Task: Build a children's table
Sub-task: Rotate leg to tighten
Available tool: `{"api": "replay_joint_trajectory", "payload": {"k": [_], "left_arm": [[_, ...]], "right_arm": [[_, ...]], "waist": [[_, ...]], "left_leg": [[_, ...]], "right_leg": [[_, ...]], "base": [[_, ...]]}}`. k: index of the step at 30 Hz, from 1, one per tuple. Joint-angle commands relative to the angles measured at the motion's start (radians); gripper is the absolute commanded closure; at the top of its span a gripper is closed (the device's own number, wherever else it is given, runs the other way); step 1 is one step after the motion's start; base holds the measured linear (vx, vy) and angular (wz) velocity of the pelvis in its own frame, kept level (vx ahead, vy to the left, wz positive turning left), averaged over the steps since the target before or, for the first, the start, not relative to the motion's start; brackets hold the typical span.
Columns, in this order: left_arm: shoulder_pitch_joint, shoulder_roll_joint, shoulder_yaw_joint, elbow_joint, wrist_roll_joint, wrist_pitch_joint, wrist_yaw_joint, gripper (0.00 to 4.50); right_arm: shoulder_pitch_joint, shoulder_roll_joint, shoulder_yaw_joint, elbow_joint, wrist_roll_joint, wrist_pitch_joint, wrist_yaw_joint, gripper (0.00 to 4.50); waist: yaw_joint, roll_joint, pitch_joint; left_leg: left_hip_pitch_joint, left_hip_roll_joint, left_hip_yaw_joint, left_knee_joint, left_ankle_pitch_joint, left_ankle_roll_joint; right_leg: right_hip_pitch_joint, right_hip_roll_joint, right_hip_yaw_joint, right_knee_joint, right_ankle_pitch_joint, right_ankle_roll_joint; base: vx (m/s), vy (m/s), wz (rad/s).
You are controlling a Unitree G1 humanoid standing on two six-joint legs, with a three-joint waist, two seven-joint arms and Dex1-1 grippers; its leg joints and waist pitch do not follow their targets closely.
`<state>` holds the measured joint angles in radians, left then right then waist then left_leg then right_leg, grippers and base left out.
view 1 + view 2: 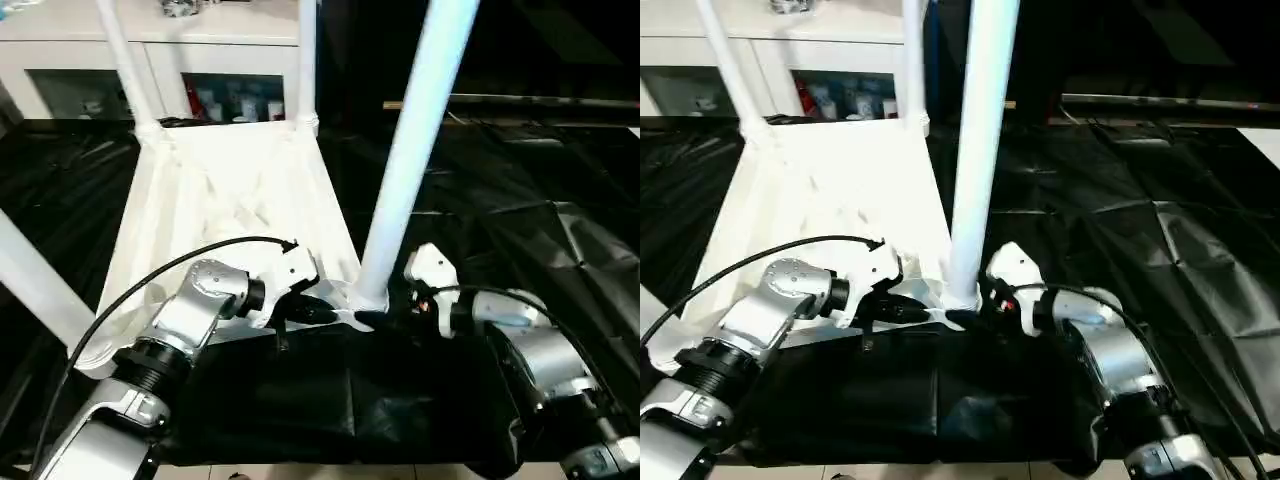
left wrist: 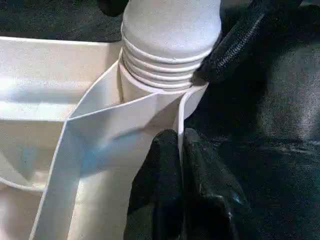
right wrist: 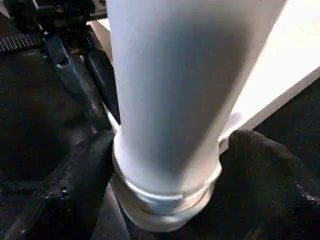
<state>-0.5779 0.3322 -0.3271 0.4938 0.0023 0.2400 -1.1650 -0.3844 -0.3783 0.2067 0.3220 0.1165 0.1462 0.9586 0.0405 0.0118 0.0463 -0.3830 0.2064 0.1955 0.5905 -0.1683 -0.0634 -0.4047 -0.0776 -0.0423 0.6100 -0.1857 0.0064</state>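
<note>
- The table top point(image 1: 240, 215) lies upside down on the black sheet point(image 1: 520, 250), underside up, its near edge just in front of my forearms.
- Two legs stand in the far corner sockets: the far left leg point(image 1: 128, 70) and the far right leg point(image 1: 306, 60). Another leg point(image 1: 35, 280) slants across at my left side.
- The near right leg point(image 1: 415, 150) stands in the near right socket point(image 2: 165, 87), slightly tilted. Ribbed threads show above the socket rim, so I judge it not fully seated.
- My left gripper point(image 2: 181, 150) is pinched tight on the thin rim point(image 2: 125, 107) of the top, right beside that socket, steadying the corner.
- My right gripper point(image 3: 165, 165) has its jaws spread wide, one finger on either side of the leg's base, near it but not clamping it.
- Handling, as I judge it: the top is light, hollow moulded plastic, stiff enough but the thin rim will flex under a hard pinch. The legs are smooth and tapered, so likely to slip. I would grip low, near the ribbed collar, where the tube is thickest.
- Beyond the sheet stands a white cabinet point(image 1: 60, 55) with glass fronts.
- I can read no brand, label or writing anywhere.
</note>
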Motion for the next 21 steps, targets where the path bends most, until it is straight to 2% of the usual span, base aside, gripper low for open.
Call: {"api": "replay_joint_trajectory", "payload": {"k": [1, 2, 4, 16, 21], "left_arm": [[0.021, 0.008, -0.019, 0.000, 0.003, 0.017, -0.014, 4.50], [0.022, 0.008, -0.019, -0.001, 0.003, 0.017, -0.013, 4.50], [0.025, 0.008, -0.018, -0.001, 0.001, 0.019, -0.012, 4.50], [0.041, 0.013, -0.016, -0.008, -0.002, 0.023, -0.002, 4.50], [0.047, 0.017, -0.013, -0.015, -0.004, 0.030, 0.001, 4.50]], "right_arm": [[-0.011, -0.002, -0.004, 0.011, 0.007, -0.011, 0.002, 0.56], [-0.011, -0.002, -0.004, 0.012, 0.007, -0.012, 0.004, 0.56], [-0.011, 0.000, -0.003, 0.016, 0.009, -0.015, 0.008, 0.56], [0.003, 0.028, -0.012, 0.027, 0.014, -0.024, -0.008, 1.65], [0.006, 0.035, -0.012, 0.036, 0.008, -0.029, -0.018, 1.75]], "waist": [[0.005, -0.013, -0.059], [0.005, -0.010, -0.059], [0.004, -0.012, -0.059], [0.004, -0.014, -0.059], [0.002, -0.014, -0.059]], "left_leg": [[0.017, 0.022, -0.012, -0.069, -0.245, 0.041], [0.018, 0.022, -0.012, -0.069, -0.246, 0.039], [0.017, 0.022, -0.012, -0.069, -0.244, 0.039], [0.017, 0.022, -0.012, -0.068, -0.237, 0.041], [0.016, 0.021, -0.012, -0.068, -0.240, 0.040]], "right_leg": [[0.042, -0.052, 0.033, -0.078, -0.228, -0.222], [0.042, -0.052, 0.033, -0.078, -0.227, -0.223], [0.043, -0.051, 0.033, -0.076, -0.217, -0.225], [0.044, -0.052, 0.034, -0.075, -0.216, -0.225], [0.043, -0.052, 0.034, -0.076, -0.224, -0.223]], "base": [[0.000, 0.000, 0.00], [0.000, 0.000, 0.00], [0.000, 0.000, 0.00], [0.000, 0.000, 0.00], [0.000, 0.000, 0.00]]}}
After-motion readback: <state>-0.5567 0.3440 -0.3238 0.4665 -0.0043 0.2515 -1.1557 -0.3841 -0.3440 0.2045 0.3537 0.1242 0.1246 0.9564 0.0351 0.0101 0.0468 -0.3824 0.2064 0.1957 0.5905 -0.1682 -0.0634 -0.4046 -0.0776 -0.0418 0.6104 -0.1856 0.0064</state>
